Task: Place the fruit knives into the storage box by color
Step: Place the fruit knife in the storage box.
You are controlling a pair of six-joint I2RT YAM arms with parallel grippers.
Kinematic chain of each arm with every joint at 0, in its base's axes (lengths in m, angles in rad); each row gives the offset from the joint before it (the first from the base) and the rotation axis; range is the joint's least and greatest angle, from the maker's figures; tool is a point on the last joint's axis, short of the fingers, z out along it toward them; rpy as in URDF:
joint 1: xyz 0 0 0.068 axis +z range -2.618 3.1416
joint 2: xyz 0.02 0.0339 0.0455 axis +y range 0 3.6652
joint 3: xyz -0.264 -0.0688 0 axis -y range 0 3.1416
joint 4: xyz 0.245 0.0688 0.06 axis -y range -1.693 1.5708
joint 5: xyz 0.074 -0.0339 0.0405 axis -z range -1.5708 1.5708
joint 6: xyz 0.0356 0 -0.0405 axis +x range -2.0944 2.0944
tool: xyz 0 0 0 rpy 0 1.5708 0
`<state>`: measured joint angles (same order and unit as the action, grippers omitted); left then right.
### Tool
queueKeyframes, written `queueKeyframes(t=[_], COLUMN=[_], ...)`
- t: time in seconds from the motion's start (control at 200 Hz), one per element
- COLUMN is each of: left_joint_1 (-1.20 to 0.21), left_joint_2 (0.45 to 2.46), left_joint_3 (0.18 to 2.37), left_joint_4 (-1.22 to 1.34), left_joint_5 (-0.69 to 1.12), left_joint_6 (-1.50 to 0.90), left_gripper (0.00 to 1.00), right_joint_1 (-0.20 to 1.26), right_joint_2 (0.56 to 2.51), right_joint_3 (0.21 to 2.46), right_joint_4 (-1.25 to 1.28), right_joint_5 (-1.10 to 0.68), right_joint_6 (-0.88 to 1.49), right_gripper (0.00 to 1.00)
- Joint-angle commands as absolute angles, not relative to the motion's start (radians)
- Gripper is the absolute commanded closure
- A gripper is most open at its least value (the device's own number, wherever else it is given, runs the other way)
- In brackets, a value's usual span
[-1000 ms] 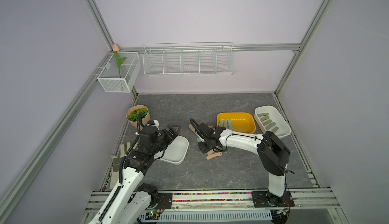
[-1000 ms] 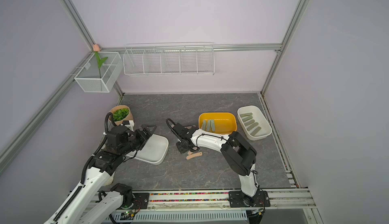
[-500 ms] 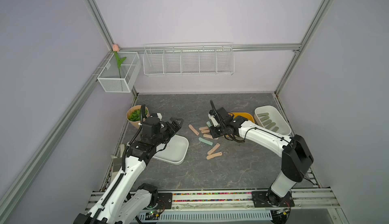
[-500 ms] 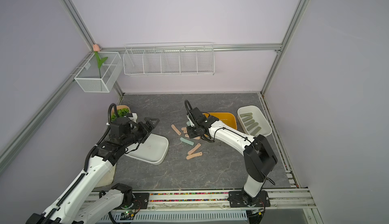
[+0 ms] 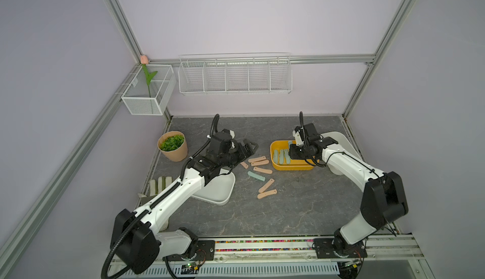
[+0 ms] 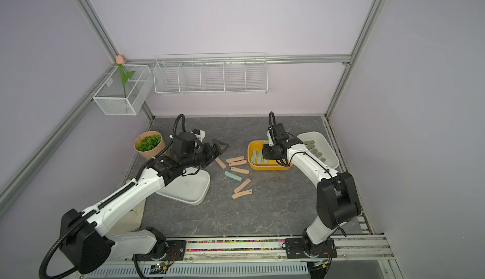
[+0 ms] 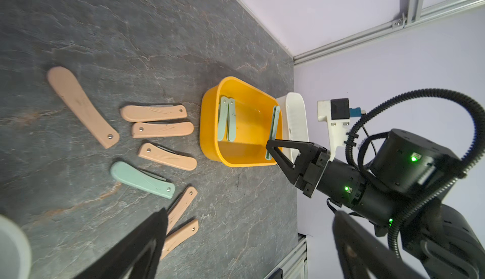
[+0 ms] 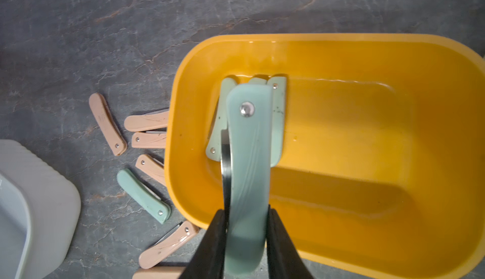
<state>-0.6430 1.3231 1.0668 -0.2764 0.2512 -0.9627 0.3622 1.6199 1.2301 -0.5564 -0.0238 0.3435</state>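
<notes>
My right gripper (image 8: 246, 212) is shut on a mint-teal fruit knife (image 8: 248, 159) and holds it over the yellow storage box (image 5: 291, 168). Three more teal knives (image 5: 279, 157) lie in that box. Several peach-pink knives (image 5: 259, 162) and one teal knife (image 5: 256, 176) lie loose on the table between the arms. Olive knives (image 6: 313, 149) lie in the white box (image 6: 319, 140) at the far right. My left gripper (image 5: 249, 146) hangs open just left of the pink knives with nothing between its fingers. Another white box (image 5: 217, 191) sits under the left arm.
A paper pot of green plant (image 5: 172, 146) stands at the left back. A pale glove with olive stripes (image 5: 160, 184) lies by the left edge. A wire rack (image 5: 235, 74) and a mesh basket (image 5: 148, 91) hang on the walls.
My right gripper has gone from the loose pile rightward to above the yellow box, carrying the teal knife. My left arm has reached forward toward the pile.
</notes>
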Motion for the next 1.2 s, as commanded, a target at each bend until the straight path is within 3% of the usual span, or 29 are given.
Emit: queueKeyframes(t=[0.0,0.97,1.195], left_joint_1=[-0.681,-0.707,-0.707], left_joint_2=[1.384,1.450,1.427], left_joint_3=[1.137,1.189,1.181], left_joint_4=[-0.236,-0.215,-0.220], left_joint_5=[0.253,0.265,0.262], left_joint_6=[-0.947,-0.948,-0.948], left_gripper=[0.01,0.01,0.01], right_joint_1=[0.333,0.278,0.277], right_joint_2=[1.637,1.922,1.931], right_joint_3=[1.211,1.314,1.309], right_joint_4=[-0.538,-0.497,-0.493], right_joint_5=[-0.060,-0.101,-0.109], right_joint_6=[0.360,0.333,0.331], right_gripper=[0.72,0.73,0.59])
